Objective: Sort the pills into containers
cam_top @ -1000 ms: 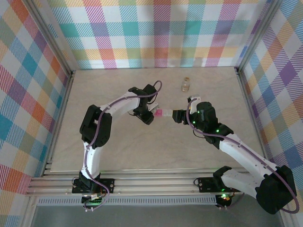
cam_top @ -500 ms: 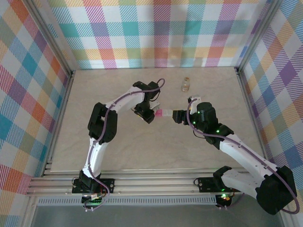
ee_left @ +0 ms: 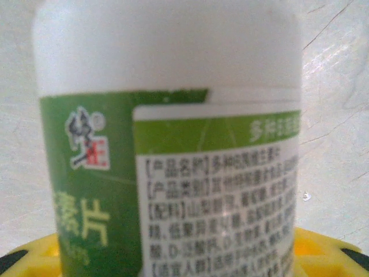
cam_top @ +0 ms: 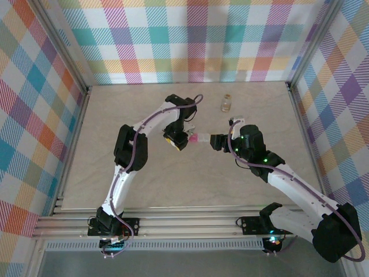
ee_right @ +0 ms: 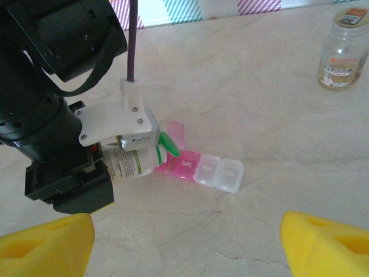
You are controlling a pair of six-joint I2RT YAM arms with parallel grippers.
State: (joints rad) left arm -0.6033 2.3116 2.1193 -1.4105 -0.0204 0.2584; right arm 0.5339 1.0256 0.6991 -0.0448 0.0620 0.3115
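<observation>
The top camera looks down over the whole table (cam_top: 144, 179). The left wrist camera sits very near the white bottle (ee_left: 173, 86). The right wrist camera, low, shares the pill box (ee_right: 213, 170) with the top one.

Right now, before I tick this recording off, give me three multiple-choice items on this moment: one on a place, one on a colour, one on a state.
1. Where does the amber bottle stand?
A. between the two grippers
B. at the far side of the table, apart from both arms
C. lying at the near edge

2. What colour is the label on the white bottle in the left gripper?
A. blue
B. mostly green
C. orange

3. How is the right gripper?
A. shut on the amber bottle
B. shut on the white bottle
C. open, holding nothing

Answers: 1 B, it stands upright beyond both grippers. 2 B, the left wrist view shows green around a white text panel. 3 C, its yellow fingers sit wide apart with nothing between them.
</observation>
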